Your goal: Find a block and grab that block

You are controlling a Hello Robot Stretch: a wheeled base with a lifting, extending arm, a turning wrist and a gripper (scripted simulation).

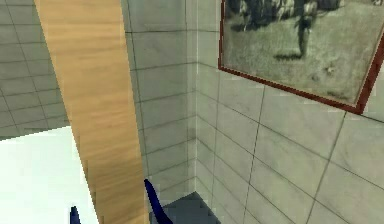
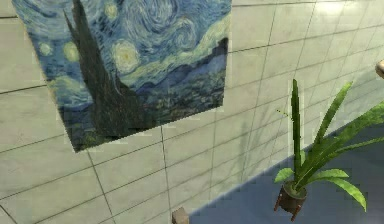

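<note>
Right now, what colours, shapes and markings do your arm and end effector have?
None can be told here. The arm side view's lower part has tiled wall, dark floor, a potted plant and a small tan thing at its bottom edge.

No writing, label or number can be read on anything here.

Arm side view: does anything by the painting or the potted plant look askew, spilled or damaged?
Nothing stands out. The swirling night-sky painting lies flat on the tiled wall, unmarked; its slant comes from the view. The potted plant stands upright on the dark floor, no soil spilled.
</note>
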